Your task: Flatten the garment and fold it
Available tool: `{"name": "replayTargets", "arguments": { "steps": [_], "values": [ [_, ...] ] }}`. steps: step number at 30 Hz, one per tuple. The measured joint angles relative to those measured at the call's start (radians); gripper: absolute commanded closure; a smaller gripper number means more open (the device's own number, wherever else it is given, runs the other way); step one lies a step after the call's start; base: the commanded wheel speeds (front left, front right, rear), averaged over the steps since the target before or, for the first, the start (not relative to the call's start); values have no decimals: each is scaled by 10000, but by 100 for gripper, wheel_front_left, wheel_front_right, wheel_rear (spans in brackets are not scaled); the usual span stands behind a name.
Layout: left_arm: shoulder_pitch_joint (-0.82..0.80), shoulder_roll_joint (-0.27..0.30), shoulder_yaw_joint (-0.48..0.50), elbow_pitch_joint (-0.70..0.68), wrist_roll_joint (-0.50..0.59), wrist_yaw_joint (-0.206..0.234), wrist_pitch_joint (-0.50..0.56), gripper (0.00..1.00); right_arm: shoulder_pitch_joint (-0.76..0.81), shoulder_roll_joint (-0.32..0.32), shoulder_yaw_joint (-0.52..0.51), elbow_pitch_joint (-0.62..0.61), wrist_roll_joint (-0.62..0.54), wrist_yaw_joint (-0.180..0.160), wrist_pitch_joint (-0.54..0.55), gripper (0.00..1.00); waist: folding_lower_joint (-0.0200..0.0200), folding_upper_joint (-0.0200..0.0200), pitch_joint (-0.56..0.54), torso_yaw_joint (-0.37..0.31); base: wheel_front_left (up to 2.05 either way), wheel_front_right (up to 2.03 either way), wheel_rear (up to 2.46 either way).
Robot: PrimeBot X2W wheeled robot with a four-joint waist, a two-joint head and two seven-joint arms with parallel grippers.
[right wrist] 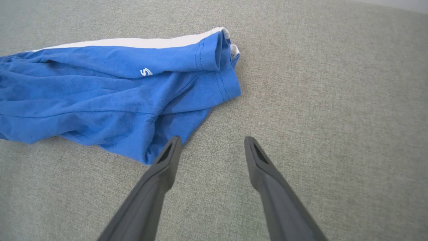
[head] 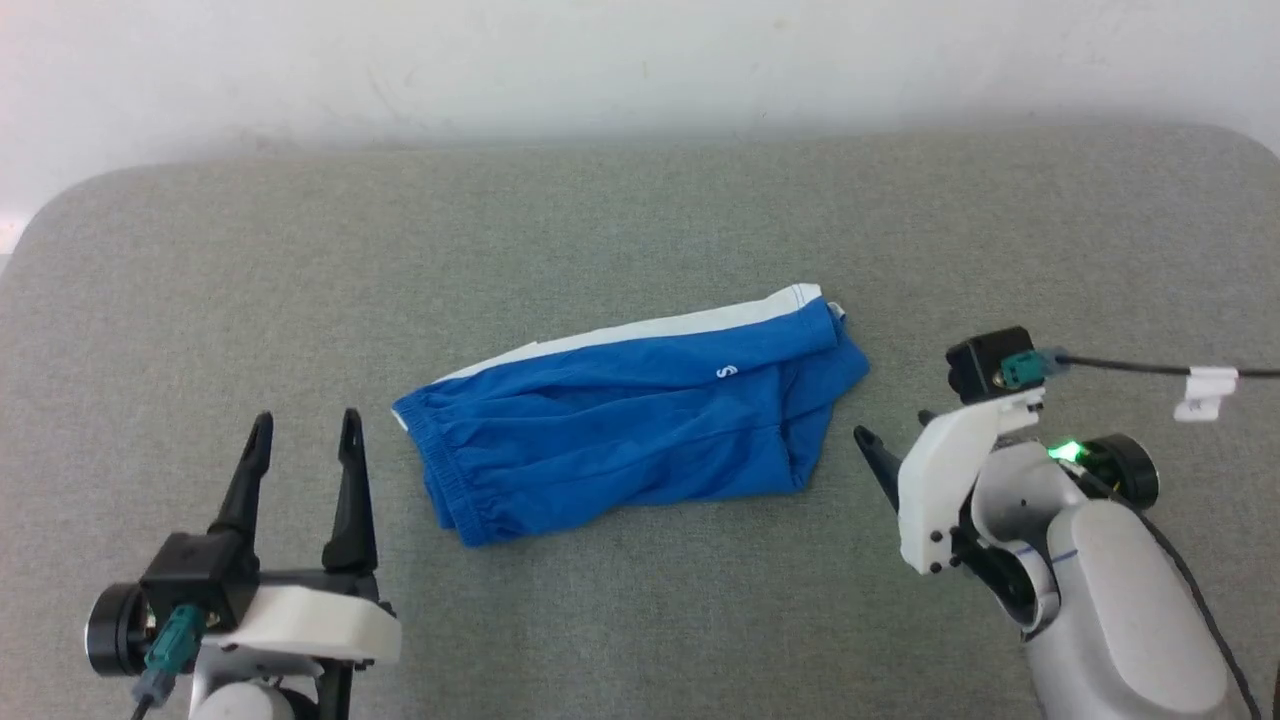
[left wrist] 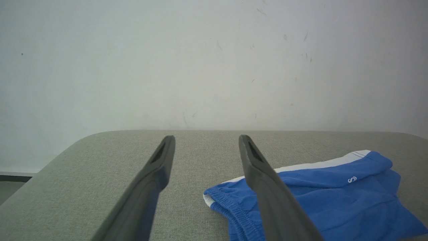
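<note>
Blue sports shorts (head: pixel 630 420) lie doubled over, mid-surface on the grey fabric tabletop (head: pixel 640 220), white stripe along the far edge. Left gripper (head: pixel 306 420): released, empty, near the waistband. Right gripper (right wrist: pixel 213 139): released, empty, beside the leg hems.

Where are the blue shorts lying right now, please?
In the head view the shorts lie centred on the grey pad, between the left gripper and right gripper.

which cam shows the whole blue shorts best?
Head view: the bright blue thin-fabric shorts with a white side stripe lie whole and uncovered on the grey fabric surface. Left wrist view gives the waistband end, partly behind a dark finger and cropped below. Right wrist view gives the leg-hem end, cropped at left.
</note>
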Motion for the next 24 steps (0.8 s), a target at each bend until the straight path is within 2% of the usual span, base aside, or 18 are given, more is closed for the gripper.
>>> {"name": "replayTargets", "arguments": {
  "steps": [4,11,24],
  "values": [
    [135,-291,201,-35,180,-276,0,0,-839,-2,0,372,-284,0,640,0,2,0,153,44,0,0,0],
    [-47,-715,435,104,399,-880,0,0,-2217,-2,-330,2222,-1014,0,1229,0,3,0,635,367,0,0,0],
    [-403,-1241,918,583,627,-1605,0,0,-3414,-35,25,4111,-966,-8,38,0,3,0,1721,968,0,0,0]
  ]
}}
